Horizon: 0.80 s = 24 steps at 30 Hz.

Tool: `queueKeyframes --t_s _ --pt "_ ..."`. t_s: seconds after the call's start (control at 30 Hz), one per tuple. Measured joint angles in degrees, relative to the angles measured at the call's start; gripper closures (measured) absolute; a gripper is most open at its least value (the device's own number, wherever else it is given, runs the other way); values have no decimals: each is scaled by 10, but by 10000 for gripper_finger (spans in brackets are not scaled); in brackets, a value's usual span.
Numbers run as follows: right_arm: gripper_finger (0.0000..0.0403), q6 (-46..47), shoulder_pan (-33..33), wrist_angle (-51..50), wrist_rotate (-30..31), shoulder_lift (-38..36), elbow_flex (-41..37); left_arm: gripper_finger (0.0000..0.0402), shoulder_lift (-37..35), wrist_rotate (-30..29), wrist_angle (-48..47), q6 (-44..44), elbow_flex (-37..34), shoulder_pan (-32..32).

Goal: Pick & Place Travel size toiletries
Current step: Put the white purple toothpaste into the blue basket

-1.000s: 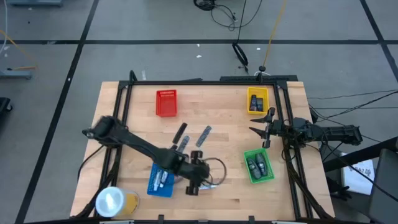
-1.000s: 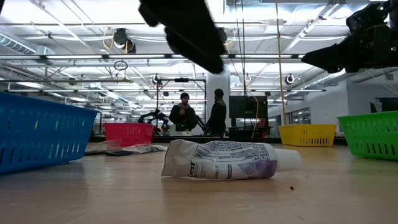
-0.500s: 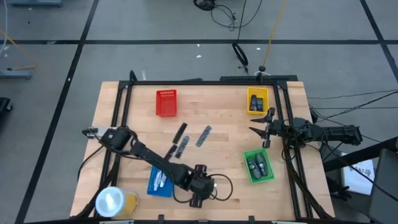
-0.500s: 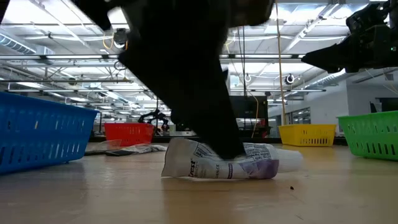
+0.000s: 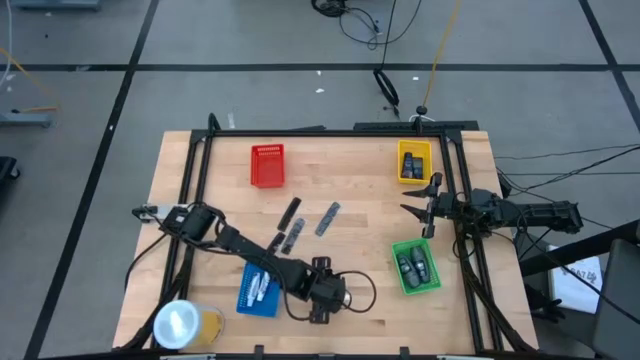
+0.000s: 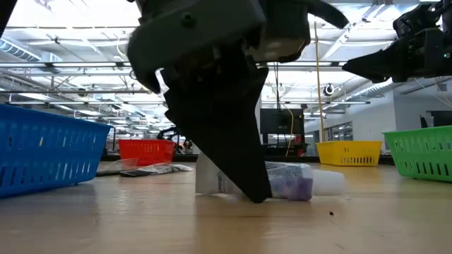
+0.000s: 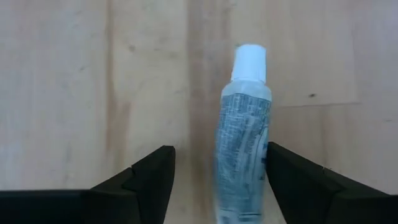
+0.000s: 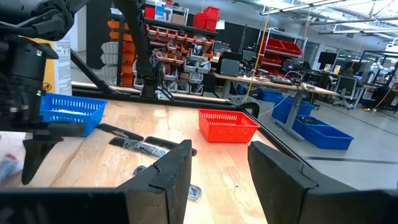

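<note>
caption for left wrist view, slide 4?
Open left gripper straddling a white-capped tube lying on the wooden table.

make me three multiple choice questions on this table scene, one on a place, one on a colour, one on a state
1. Where does the left gripper stand?
A. over the red basket
B. low over the tube on the table's near side
C. inside the yellow basket

2. What colour is the tube's cap?
A. white
B. red
C. green

3. How are the left gripper's fingers?
A. shut on the tube
B. shut on nothing
C. open, one on each side of the tube

Answers: 1 B, since the high view shows the left gripper just right of the blue basket, and the left wrist view shows the tube under it. 2 A, since the left wrist view shows a white cap. 3 C, since the left wrist view shows a gap at one finger, so the tube is not clamped.
</note>
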Motion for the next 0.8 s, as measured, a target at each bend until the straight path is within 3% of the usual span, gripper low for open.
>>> queueKeyframes --t_s 0.53,0.67,0.8 --pt "252 0 0 0 0 0 0 366 -4 18 -4 45 0 24" --pt "252 0 0 0 0 0 0 392 -23 18 -1 55 0 31" --pt "252 0 0 0 0 0 0 386 -54 18 -4 59 0 32"
